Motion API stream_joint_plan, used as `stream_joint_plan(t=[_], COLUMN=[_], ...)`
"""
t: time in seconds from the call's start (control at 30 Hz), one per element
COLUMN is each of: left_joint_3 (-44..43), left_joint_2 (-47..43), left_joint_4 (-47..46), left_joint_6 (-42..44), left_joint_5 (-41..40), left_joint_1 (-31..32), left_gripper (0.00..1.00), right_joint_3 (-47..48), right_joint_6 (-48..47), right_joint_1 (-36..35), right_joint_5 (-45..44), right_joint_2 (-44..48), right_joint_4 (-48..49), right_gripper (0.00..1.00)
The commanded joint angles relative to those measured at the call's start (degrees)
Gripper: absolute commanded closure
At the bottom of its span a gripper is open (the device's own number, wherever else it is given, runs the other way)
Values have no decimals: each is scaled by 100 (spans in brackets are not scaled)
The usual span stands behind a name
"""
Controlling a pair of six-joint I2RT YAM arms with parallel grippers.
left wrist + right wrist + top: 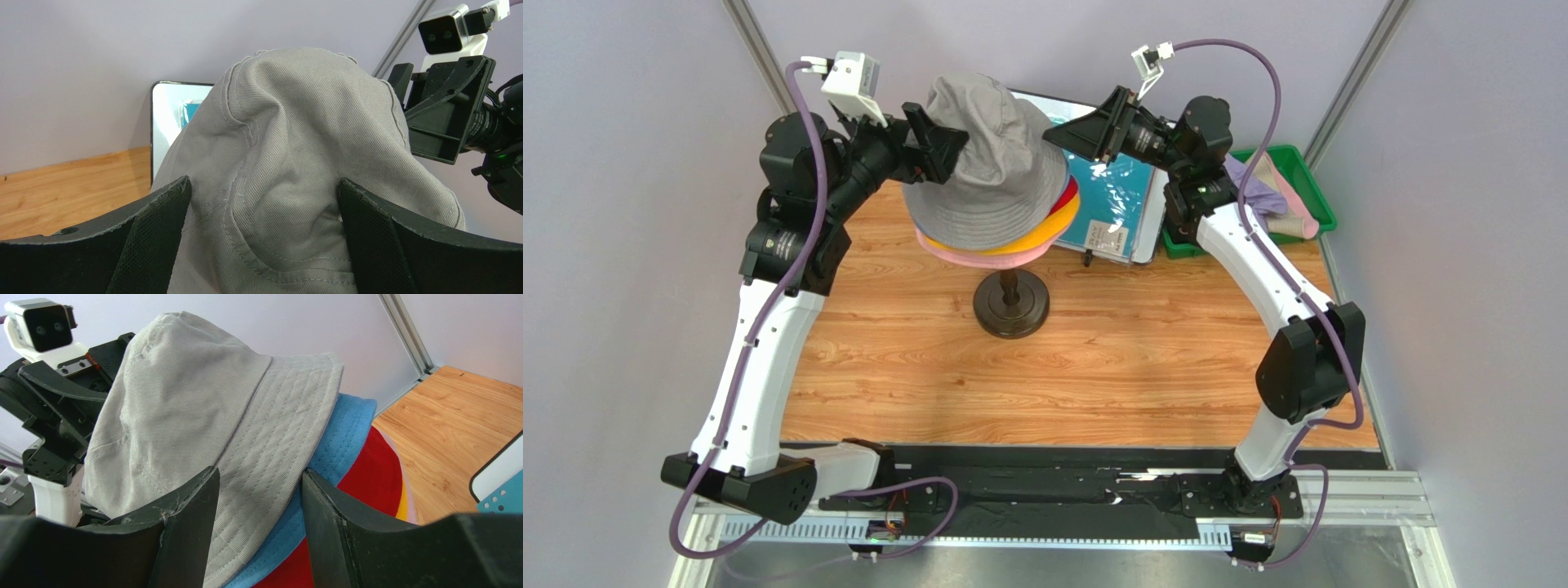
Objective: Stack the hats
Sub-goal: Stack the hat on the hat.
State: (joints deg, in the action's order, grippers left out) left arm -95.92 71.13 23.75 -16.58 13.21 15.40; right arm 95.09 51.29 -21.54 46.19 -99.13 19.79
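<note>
My left tool (264,205) stands released, astride the grey hat (995,147) at nine o'clock; right tool (259,490) straddles its brim at three o'clock, and I cannot tell whether it grips.

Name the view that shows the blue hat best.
Right wrist. The blue hat shows its brim broadly there, between the grey hat above and the red hat below. From the top external and left wrist views, the grey hat hides it.

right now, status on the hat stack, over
Left fingers open, either side of grey hat. Right fingers open at its brim. Grey hat tops the stack on the stand. Nothing blocking.
</note>
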Motion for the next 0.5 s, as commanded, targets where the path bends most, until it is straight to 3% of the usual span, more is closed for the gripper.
stream_joint_plan(t=[0.0,0.2,0.47], left_joint_3=[73,73,73], left_joint_2=[-73,-65,-21], left_joint_4=[-134,-125,-125], left_joint_6=[76,85,76], left_joint_5=[67,67,129], left_joint_1=[33,33,33], left_gripper=[6,7,7], right_joint_3=[-104,-140,370], right_joint_6=[539,743,145], right_joint_1=[-87,-210,-368], right_joint_5=[337,417,355], right_joint_2=[324,289,34], right_joint_4=[894,1115,-309], right_gripper=[44,44,48])
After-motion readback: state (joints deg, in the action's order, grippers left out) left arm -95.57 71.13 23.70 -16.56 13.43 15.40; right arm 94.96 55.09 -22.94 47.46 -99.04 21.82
